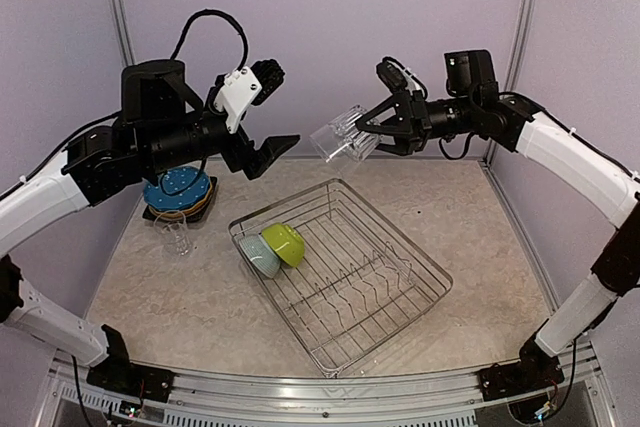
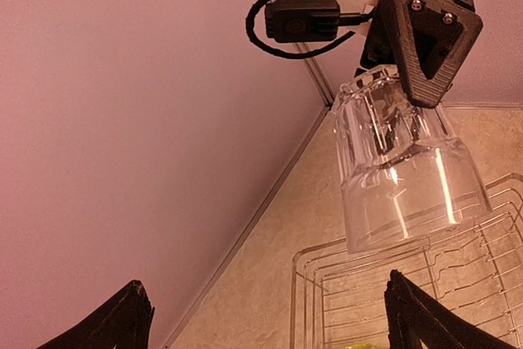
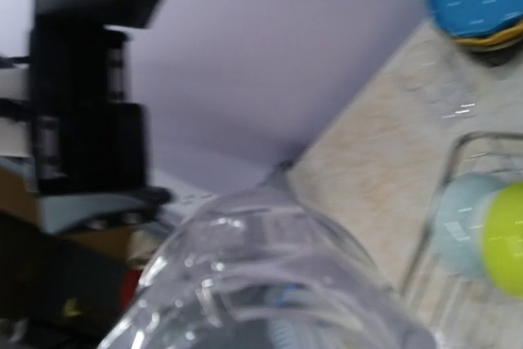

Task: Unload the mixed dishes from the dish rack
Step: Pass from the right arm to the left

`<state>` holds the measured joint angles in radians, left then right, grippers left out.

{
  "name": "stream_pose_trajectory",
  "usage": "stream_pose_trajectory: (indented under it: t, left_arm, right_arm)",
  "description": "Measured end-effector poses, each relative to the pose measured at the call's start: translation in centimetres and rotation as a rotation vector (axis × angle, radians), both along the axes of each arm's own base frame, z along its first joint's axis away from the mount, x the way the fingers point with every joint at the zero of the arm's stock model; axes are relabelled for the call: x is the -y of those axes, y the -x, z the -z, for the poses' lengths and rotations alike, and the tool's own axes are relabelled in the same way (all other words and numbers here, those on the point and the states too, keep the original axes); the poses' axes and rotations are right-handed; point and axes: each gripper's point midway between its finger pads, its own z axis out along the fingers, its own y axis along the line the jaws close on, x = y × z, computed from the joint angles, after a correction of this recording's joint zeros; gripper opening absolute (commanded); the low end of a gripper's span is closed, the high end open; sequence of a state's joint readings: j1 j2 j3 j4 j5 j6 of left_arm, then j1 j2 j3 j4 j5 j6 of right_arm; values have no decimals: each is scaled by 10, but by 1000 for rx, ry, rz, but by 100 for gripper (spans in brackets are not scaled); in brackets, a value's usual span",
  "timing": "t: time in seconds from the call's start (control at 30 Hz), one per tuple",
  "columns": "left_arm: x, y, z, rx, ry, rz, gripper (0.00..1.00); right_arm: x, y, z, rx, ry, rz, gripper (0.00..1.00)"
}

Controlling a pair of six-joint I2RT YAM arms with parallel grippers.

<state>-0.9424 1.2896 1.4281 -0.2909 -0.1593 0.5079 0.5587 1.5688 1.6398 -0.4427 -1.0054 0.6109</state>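
From where I stand, the beige speckled surface (image 1: 480, 247) takes up most of the view, closed in by pale lilac walls (image 1: 330, 17). Set on it at a slant is the large silver wire dish rack (image 1: 395, 227), with its rows of upright tines running across the floor of the basket.

The left arm (image 1: 60, 197) reaches in over the far left of the surface. Its left gripper (image 2: 263, 284) is up in the air, jaws spread wide with nothing between them, and it points towards the glass held opposite. The right arm (image 1: 570, 152) comes in from the far right. The jaws of its right gripper (image 1: 375, 130) are clamped on a clear drinking glass (image 1: 342, 135). That glass hangs tipped on its side above the far corner of the rack, touching neither wire nor surface.

A stack of plates sits outside the rack, at the far left of the surface. A blue-dotted round plate (image 1: 178, 187) is on top, something orange-edged is under it, and a black square plate (image 1: 150, 212) is at the bottom. I cannot tell what else lies in the pile.

Inside the rack, at its left end, a lime-green bowl (image 1: 285, 244) and a pale-blue bowl (image 1: 258, 255) stand on edge and touch each other. A second clear glass (image 1: 178, 237) stands upright on the surface just in front of the plate stack.
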Motion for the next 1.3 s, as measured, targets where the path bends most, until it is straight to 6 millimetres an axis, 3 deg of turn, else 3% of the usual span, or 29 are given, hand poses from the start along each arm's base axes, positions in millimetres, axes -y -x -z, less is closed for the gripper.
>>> stream_pose_trajectory:
  t: [0.27, 0.47, 0.8, 1.0, 1.1, 1.2, 1.3]
  left_arm:
    - [28, 20, 9, 91, -109, 90, 88]
    - [47, 23, 10, 146, -147, 120, 77]
    - [70, 27, -11, 224, -104, 152, 39]
    - [79, 26, -5, 223, -116, 174, 7]
    - [80, 21, -5, 246, -130, 160, 0]
    - [80, 19, -7, 252, -122, 154, 0]
    - [80, 19, -7, 252, -121, 152, 0]
  right_arm:
    - [6, 27, -30, -51, -127, -88, 44]
    - [7, 34, -27, -110, -164, -118, 44]
    - [6, 37, -26, -154, -187, -139, 44]
    - [7, 35, -23, -177, -193, -137, 44]
    - [8, 36, -20, -227, -183, -143, 44]
    - [8, 38, -20, -239, -182, -153, 54]
    - [8, 37, -20, -240, -183, -153, 82]
